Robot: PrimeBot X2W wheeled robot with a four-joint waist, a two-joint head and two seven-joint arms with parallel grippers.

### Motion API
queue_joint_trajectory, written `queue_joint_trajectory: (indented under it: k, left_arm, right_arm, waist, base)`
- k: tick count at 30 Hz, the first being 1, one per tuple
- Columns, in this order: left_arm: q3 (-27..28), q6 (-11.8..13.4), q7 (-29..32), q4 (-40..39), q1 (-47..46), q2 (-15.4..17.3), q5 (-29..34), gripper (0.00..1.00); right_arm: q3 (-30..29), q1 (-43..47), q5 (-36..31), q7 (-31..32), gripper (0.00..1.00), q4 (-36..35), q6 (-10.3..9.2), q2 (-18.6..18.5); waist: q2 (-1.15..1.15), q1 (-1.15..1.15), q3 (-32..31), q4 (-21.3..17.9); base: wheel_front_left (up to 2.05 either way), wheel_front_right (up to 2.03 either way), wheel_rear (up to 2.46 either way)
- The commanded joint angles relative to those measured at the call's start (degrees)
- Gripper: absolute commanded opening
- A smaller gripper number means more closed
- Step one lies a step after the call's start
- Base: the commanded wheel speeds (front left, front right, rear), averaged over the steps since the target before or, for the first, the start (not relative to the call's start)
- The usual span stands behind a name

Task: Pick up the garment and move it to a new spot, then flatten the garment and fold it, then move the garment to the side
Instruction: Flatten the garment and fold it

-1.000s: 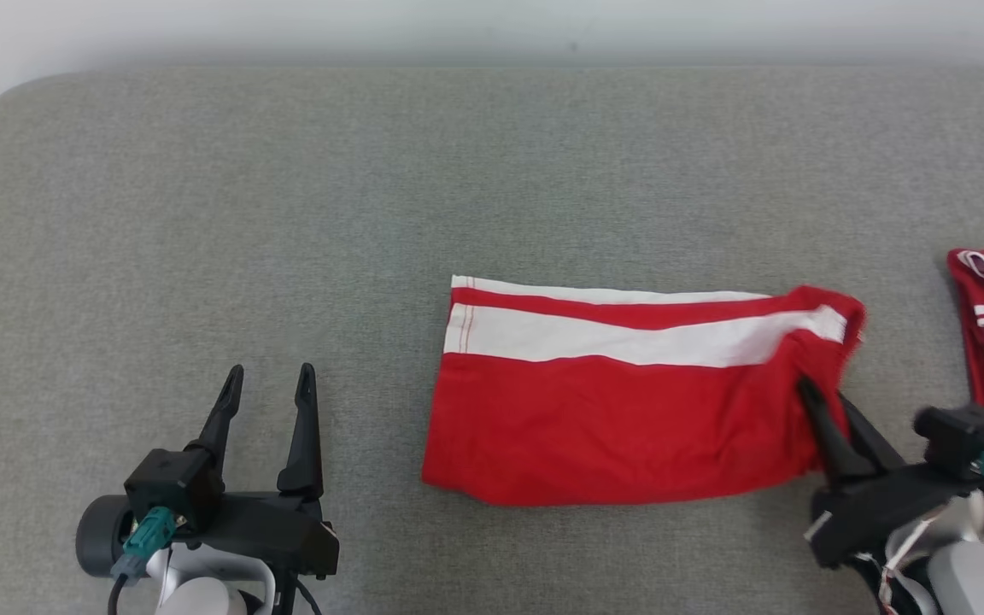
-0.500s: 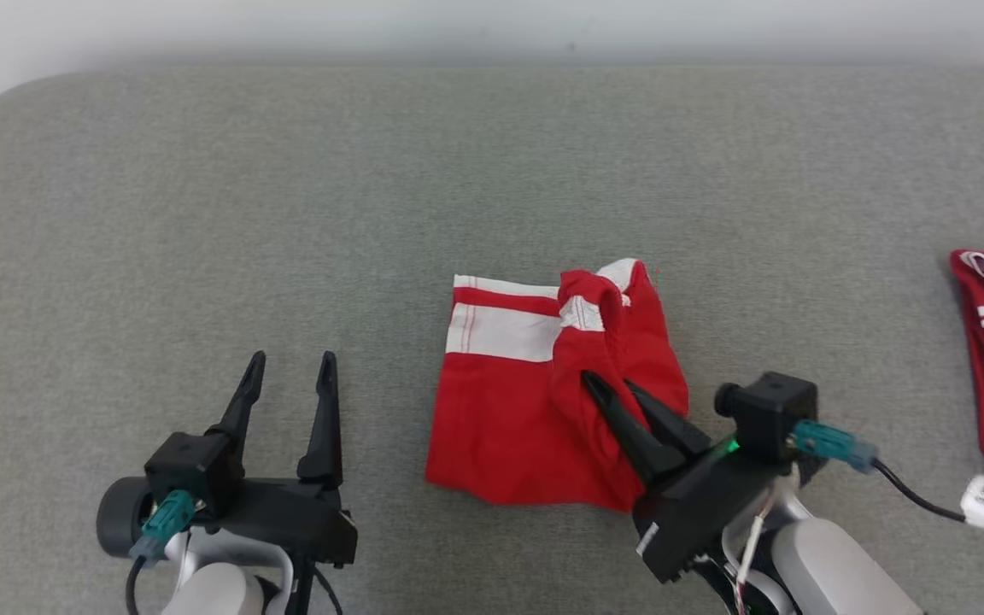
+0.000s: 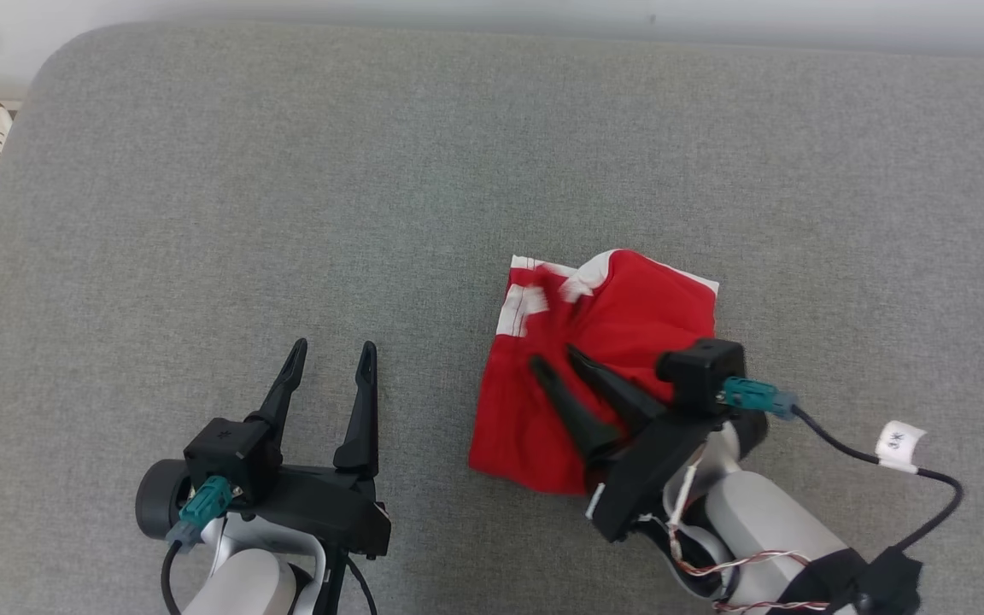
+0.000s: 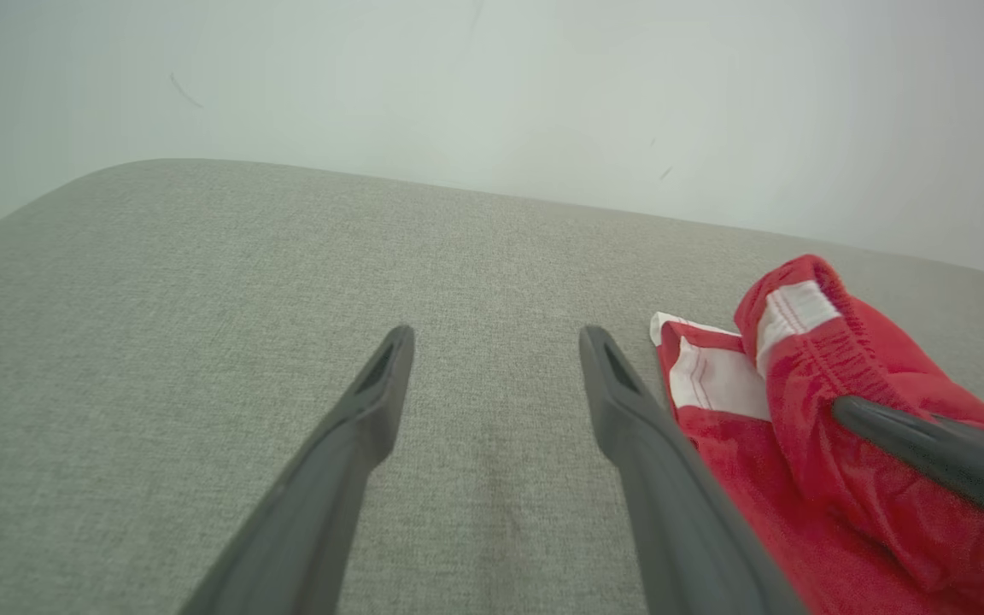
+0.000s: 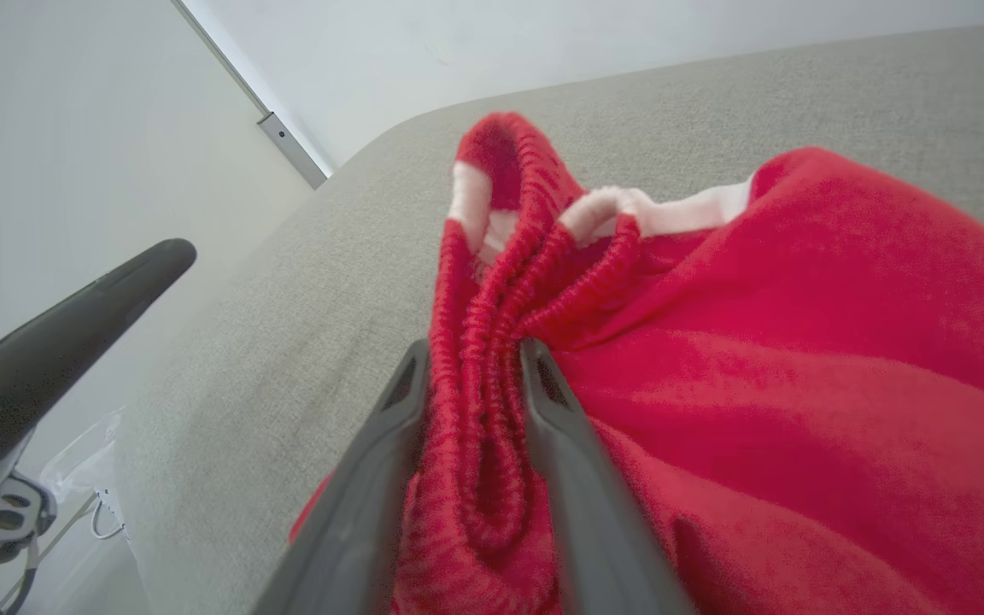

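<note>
Right gripper in the head view sits low and right of centre. Its two dark fingers are splayed partway over the red garment, which lies doubled over on itself mid-frame on the grey couch cushion. Left gripper, lower left, is spread wide with nothing in it, well apart from the cloth. Looks like the fold step: one end is laid across the other. So next up is probably a clean let-go and a pull-out that doesn't drag the top layer along.

Left wrist view: garment at the right edge, soft knit with white stripes. The top layer is humped up rather than flat, with a finger of the right gripper lying on it.

Right wrist view: ribbed elastic waistband is bunched between the fingers, touching both. Can't tell if that's a real pinch or a loose one. Fabric's floppy and a bit fuzzy, so it'll likely want a smoothing pat afterwards.
</note>
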Motion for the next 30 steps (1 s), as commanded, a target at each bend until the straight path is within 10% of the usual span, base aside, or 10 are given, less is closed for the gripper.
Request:
queue_joint_trajectory:
  k: [1,11,30]
  left_arm:
    - [0.08,0.19,-0.34,0.15,-0.63,0.14,0.78,1.00]
    - [0.44,0.86,-0.41,0.11,0.31,1.21,0.72,1.00]
    - [5.56,5.74,0.12,-5.03,5.82,7.69,0.09,1.00]
  right_arm:
    - [0.75,-1.09,0.47,-0.80,1.00,-0.07,-0.03,0.20]
    - [6.91,-2.09,3.43,-7.25,1.00,-5.45,-0.03,-0.95]
    - [-22.55,16.23,-17.48,-11.33,1.00,-18.16,-0.03,-4.65]
  waist:
    - [-0.01,0.00,0.07,-0.17]
    - [-0.01,0.00,-0.91,-2.54]
    - [-0.01,0.00,-5.96,-9.04]
  base:
    - [0.00,0.00,0.00]
    - [0.00,0.00,0.00]
    - [0.00,0.00,0.00]
